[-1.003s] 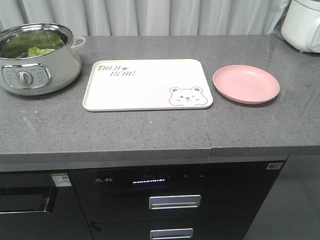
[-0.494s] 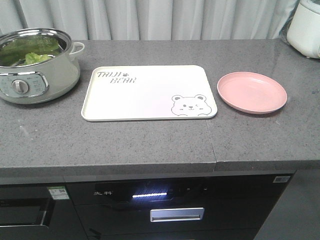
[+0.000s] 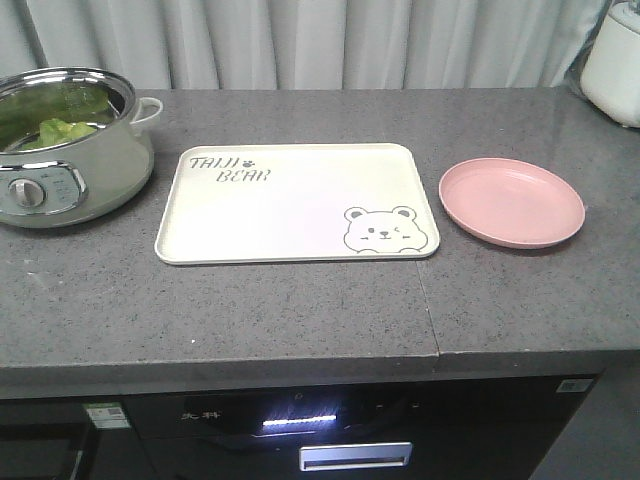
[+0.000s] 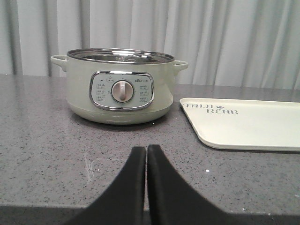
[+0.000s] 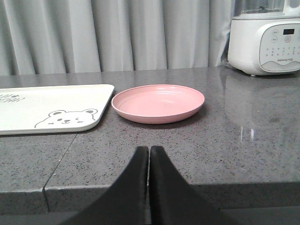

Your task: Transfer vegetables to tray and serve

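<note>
tray [image 3: 290, 215] now lower in view; vegetables [image 3: 58, 130] crinkled, light green

The pot [image 3: 70, 170] holding the vegetables [image 3: 60, 130] stands at the surface's [image 3: 300, 310] left edge, the tray [image 3: 290, 205] to its right, and the plate [image 3: 512, 200] beyond that.

I list the front strip of the counter [image 3: 250, 310] as bare across its width, passable. The pot [image 3: 70, 165] at far left has a tall wall that blocks a low approach, and its top is open above the vegetables [image 3: 55, 130]. The tray [image 3: 290, 205] sits in the centre, flat and low-rimmed. The pink plate [image 3: 512, 200] lies just to its right, with a narrow gap between. A white appliance [image 3: 615, 60] stands in the right rear corner. A curtain [image 3: 350, 40] closes off the back.
</note>
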`<state>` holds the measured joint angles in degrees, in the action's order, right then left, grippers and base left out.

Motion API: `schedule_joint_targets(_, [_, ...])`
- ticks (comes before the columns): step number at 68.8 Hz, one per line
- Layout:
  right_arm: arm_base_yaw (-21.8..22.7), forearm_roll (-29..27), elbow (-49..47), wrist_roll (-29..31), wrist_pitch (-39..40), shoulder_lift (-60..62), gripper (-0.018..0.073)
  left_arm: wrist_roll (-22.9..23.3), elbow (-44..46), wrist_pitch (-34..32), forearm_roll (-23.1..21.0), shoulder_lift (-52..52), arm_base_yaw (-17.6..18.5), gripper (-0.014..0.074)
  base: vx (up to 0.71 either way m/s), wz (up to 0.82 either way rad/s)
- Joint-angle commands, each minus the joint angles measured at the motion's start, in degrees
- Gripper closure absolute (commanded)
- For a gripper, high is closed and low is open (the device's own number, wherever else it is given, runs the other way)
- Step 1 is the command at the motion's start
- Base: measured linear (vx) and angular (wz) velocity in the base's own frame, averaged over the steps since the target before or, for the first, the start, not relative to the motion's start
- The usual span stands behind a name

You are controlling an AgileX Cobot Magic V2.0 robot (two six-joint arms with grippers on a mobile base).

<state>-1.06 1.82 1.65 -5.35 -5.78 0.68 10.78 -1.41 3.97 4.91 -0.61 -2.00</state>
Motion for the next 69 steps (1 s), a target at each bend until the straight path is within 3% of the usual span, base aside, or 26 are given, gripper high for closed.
schedule_joint_targets(1, [0.5, 0.2, 0.3, 0.5, 4.6, 0.0, 0.0560, 0.0, -0.6, -4.5, -0.1, -0.9, 0.1, 0.0603, 0.07, -0.01])
schedule_joint_targets(69, [0.5, 0.2, 0.3, 0.5, 4.6, 0.0, 0.0560, 0.0, -0.6, -4.5, -0.1, -0.9, 0.1, 0.0603, 0.06, -0.02])
